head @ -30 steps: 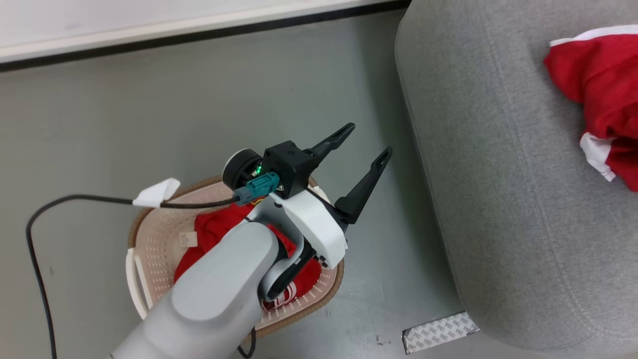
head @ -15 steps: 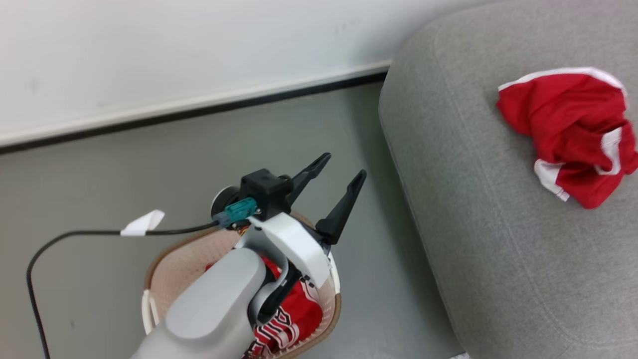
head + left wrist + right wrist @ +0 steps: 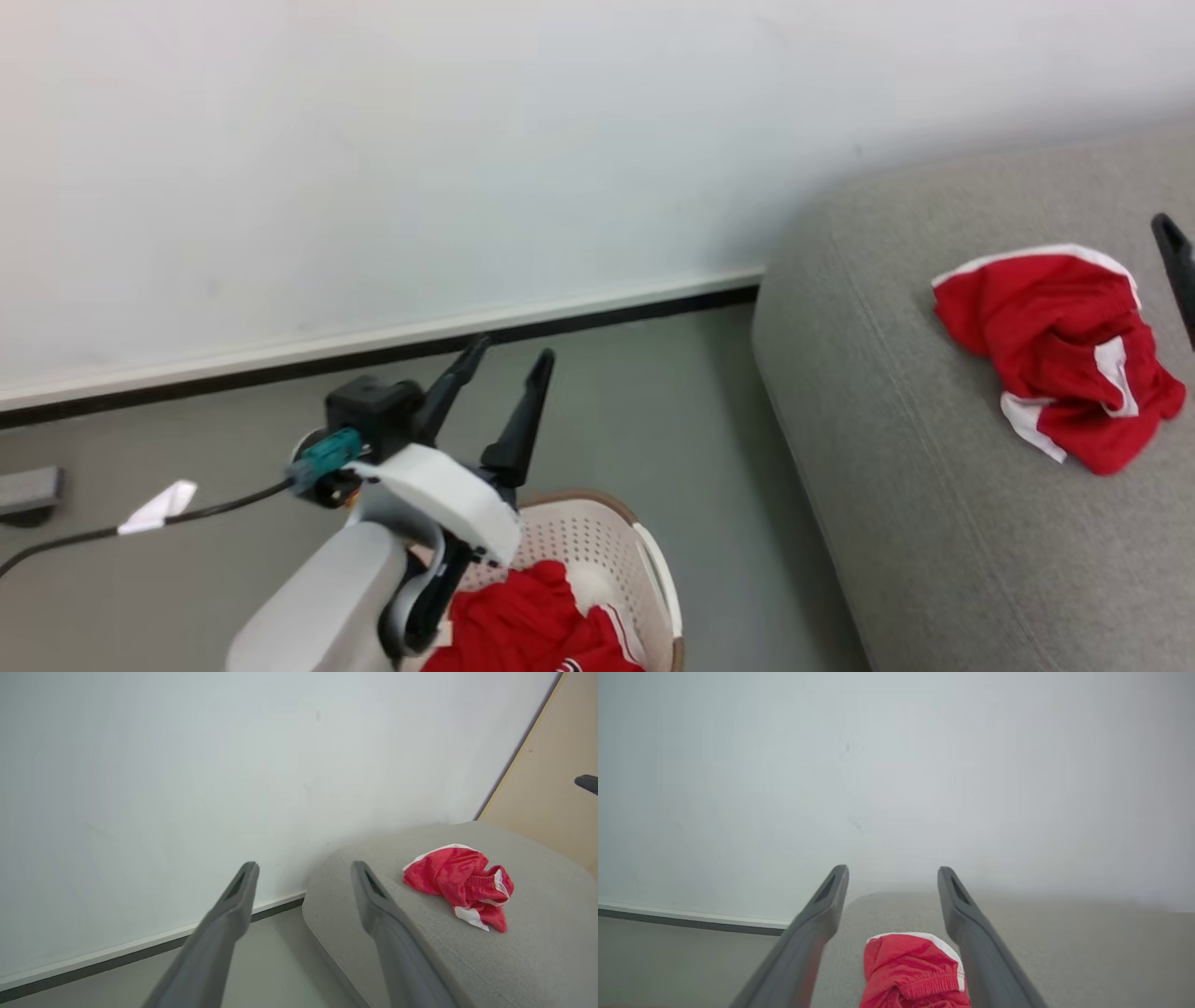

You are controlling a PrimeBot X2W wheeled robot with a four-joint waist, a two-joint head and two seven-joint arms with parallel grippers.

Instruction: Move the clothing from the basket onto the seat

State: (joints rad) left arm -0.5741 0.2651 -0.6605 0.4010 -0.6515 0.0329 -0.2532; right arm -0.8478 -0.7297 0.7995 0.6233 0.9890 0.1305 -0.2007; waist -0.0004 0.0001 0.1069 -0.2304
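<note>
**Head view.** The whole picture has shifted over the last second, so the camera is judged to have been raised, not the things moved. More wall is taken in, and the basket is now cut by the bottom edge. The left gripper is held up over the basket's left side, its fingers spread wide with nothing between them. Clothing is left inside the basket. One garment lies crumpled on the seat, well in from the edge, as in the earlier pictures. A dark finger, judged to belong to the right arm, is caught at the right edge near that garment.

**Left wrist view.** The left gripper is shown fully open and empty, aimed at the wall beside the seat. The garment is seen to the right of the fingers.

**Right wrist view.** The right gripper is held fully open. The garment is framed between its fingers on the seat, but it is not gripped.

One placement is judged done. A return to the basket is called for, since clothing is still to be moved.
</note>
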